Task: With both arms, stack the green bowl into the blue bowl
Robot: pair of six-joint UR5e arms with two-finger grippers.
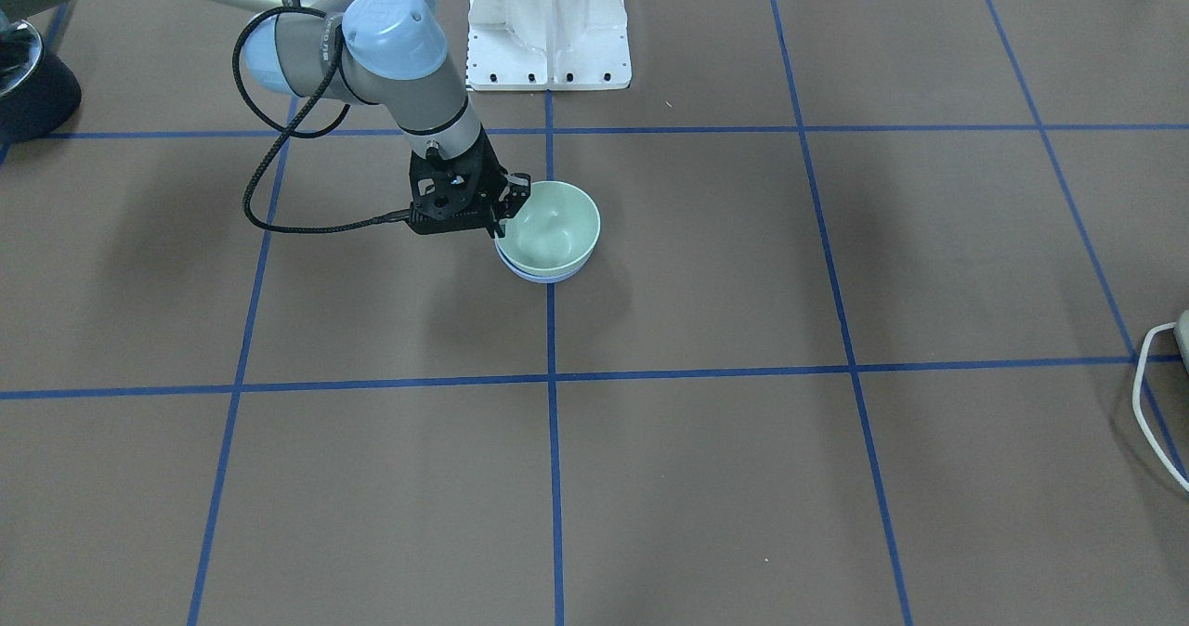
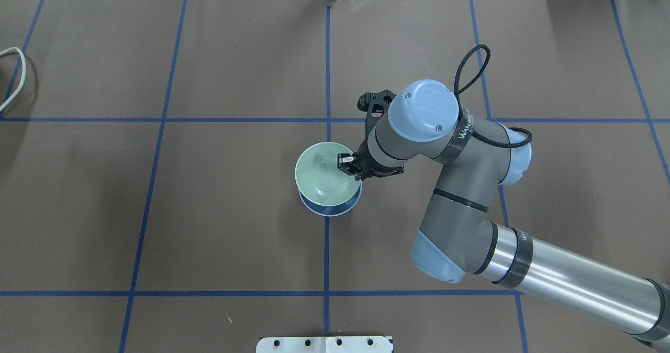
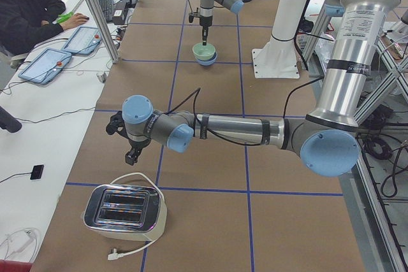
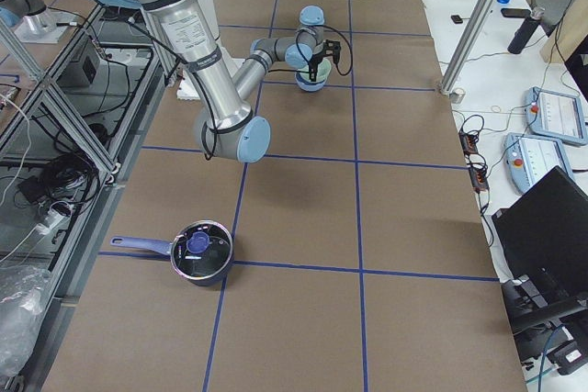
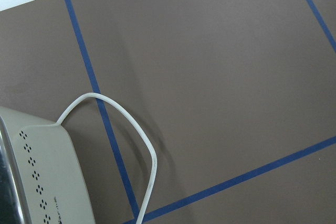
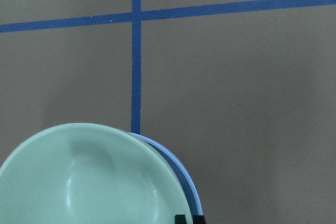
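Observation:
The green bowl (image 1: 557, 227) sits nested in the blue bowl (image 1: 543, 276), slightly tilted, near the table's middle. Only the blue bowl's rim shows beneath it in the overhead view (image 2: 327, 210) and the right wrist view (image 6: 181, 169). My right gripper (image 1: 506, 208) is shut on the green bowl's rim (image 2: 324, 177), one finger inside and one outside. The green bowl fills the lower left of the right wrist view (image 6: 89, 182). My left gripper (image 3: 131, 154) hangs far off above the table by the toaster. It is open.
A silver toaster (image 3: 124, 208) with a white cable (image 5: 142, 140) stands at the table's left end. A dark pot with a lid (image 4: 200, 250) stands at the right end. The white pedestal (image 1: 548, 22) is behind the bowls. Operators' tablets (image 3: 44, 65) lie on the side table.

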